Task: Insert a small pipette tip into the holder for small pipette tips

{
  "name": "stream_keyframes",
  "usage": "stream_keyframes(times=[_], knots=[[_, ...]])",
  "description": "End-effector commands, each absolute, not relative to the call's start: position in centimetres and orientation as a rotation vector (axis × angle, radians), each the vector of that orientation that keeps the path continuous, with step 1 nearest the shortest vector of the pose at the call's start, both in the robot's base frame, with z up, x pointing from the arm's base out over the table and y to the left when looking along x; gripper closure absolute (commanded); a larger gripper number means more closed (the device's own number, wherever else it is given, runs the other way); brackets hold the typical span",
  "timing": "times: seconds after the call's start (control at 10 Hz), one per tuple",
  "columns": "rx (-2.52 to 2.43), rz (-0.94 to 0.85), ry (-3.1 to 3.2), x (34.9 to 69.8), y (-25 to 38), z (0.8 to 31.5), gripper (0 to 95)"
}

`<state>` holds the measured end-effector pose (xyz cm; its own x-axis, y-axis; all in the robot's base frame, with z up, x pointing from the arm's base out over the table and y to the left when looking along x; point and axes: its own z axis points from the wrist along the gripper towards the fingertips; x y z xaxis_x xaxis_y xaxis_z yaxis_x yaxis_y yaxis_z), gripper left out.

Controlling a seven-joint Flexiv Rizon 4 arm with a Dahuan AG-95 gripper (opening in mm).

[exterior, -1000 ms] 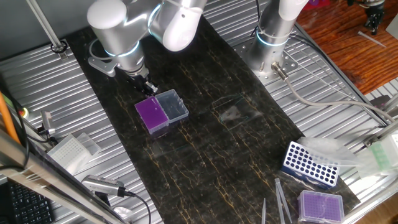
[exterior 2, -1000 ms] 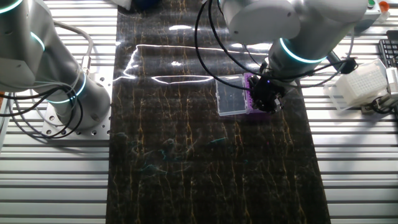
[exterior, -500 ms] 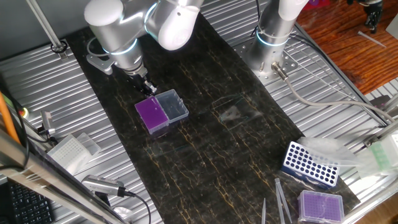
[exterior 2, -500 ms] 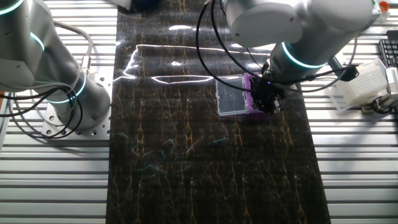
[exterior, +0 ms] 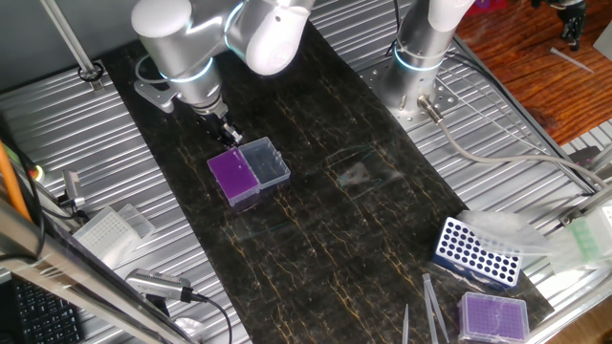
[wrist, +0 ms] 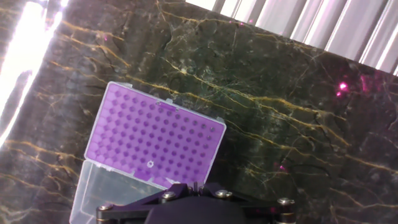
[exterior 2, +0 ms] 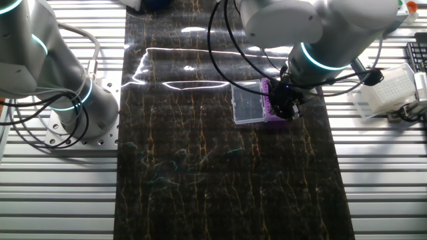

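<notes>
The holder for small pipette tips (exterior: 236,175) sits on the dark marbled mat (exterior: 316,220) that runs down the middle of the ribbed metal counter (exterior: 86,143). Its vivid purple grid faces up and its clear lid (exterior: 265,161) lies open flat beside it, joined along one edge. In the hand view the grid (wrist: 155,140) lies left of the picture's centre, and one hole near its lower edge holds a small pale tip (wrist: 150,163); the other holes look dark.

The gripper (exterior: 225,134) hangs just above the far edge of the holder, and from the other fixed view it (exterior 2: 283,107) covers part of the purple top. The fingers are hidden in the hand view behind the black body of the hand, and too small and dark in both fixed views, so I cannot tell whether they are closed on something or on nothing.

Well apart, near the counter's corner, stand a blue rack with round holes (exterior: 475,252) and a paler purple-topped box (exterior: 492,316). A second arm's base (exterior: 418,67) stands at the far side.
</notes>
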<state>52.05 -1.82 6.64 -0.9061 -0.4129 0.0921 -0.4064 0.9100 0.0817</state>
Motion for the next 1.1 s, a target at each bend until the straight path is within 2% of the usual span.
stream_keyframes(times=[0.1,1.1], knots=[[0.637,-0.086,-2.969,52.2,-1.6,6.3,95.0],[0.602,-0.098,-2.972,51.9,0.3,7.2,95.0]])
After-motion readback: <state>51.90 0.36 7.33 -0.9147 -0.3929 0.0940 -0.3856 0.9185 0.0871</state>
